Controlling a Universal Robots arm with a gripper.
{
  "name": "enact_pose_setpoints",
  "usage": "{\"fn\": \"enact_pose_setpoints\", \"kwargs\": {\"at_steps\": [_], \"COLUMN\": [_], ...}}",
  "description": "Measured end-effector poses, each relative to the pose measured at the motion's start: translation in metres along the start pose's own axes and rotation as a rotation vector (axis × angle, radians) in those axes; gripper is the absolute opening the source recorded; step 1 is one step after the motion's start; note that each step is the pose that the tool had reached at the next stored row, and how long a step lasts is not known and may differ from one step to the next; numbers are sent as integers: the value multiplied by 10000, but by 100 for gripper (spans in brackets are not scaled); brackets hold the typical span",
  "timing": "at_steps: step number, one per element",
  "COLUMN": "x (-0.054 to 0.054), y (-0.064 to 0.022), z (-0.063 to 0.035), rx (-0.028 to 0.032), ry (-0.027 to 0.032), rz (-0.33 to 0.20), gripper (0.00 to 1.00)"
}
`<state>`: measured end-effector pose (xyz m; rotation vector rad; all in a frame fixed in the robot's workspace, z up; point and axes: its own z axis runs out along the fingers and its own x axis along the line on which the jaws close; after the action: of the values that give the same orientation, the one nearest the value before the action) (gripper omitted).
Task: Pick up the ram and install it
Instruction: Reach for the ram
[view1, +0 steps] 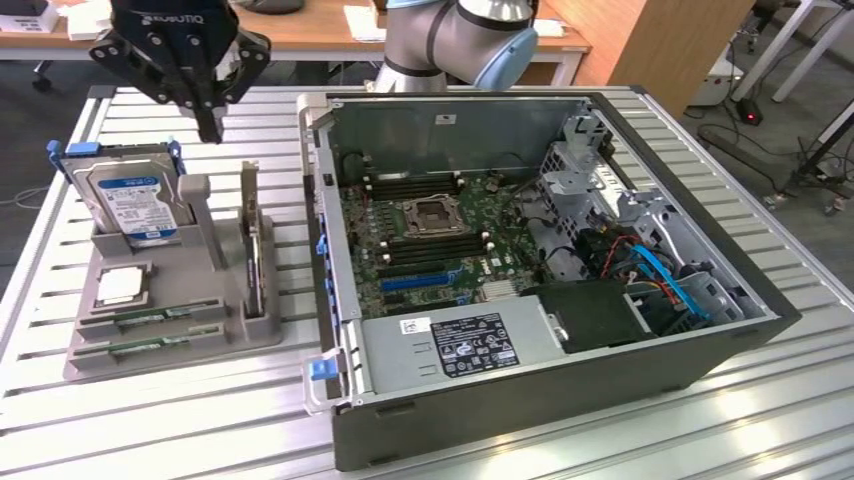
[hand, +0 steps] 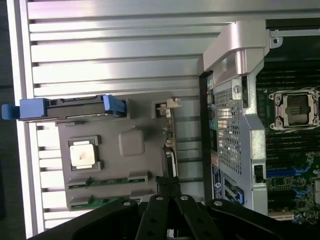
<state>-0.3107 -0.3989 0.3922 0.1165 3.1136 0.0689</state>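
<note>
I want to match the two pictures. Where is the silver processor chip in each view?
Exterior view: chip on the grey holder, at that view's left, nearer the camera than the hard drive.
Wrist view: chip on the same holder, beside the hard drive.
Shared landmark: the hard drive's blue carrier.

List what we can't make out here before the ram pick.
- Ram markings: exterior view, too small.
- Motherboard ram slots' latches, open or closed: exterior view, too small.
- Gray holder's edge past the ram: wrist view, behind the pincer.
- Hard drive's lower part: exterior view, sunk in the holder.
</note>
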Motion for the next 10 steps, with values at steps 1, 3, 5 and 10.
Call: {"fn": "enact_pose_setpoints", "kwargs": {"at_steps": [1,3,5,10], "x": [29,84,138,278], "y": [-2,-7,-10,-21], "z": [0,-1,-2,-4], "rx": [0,1,1,1], "ry": [0,0,0,0], "rz": [0,0,1,1], "gripper": [9,9,9,9]}}
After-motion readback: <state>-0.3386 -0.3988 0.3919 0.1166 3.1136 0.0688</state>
